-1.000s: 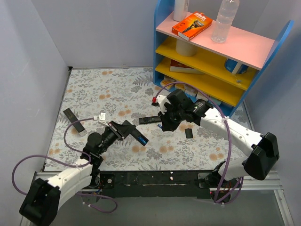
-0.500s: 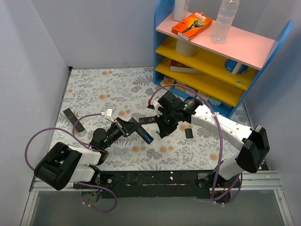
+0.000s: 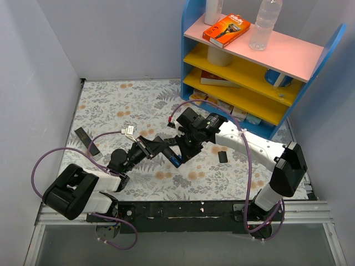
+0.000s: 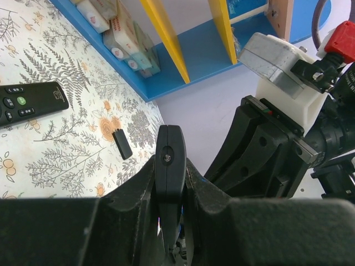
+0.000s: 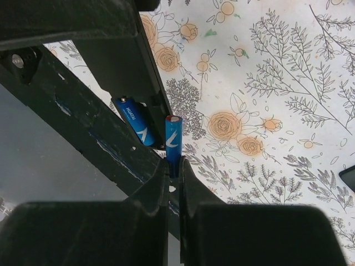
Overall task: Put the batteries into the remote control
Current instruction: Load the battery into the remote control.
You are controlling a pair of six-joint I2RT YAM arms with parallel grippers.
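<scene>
Floral-print tabletop (image 3: 111, 105) boxed in by pale lilac walls (image 3: 127, 39), blue shelf unit (image 3: 266, 55) at back right, left gripper (image 4: 169, 183) clenched on slim black remote control (image 4: 169, 149) mid-table, right gripper (image 5: 173, 166) pinching one blue battery (image 5: 173, 136), second battery (image 5: 133, 121) just beside it

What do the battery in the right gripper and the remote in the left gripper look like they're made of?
The battery: probably metal under a glossy blue printed wrap; the tip is red with a silvery cap. The remote control: likely matte black molded plastic; dull, even surface.
</scene>
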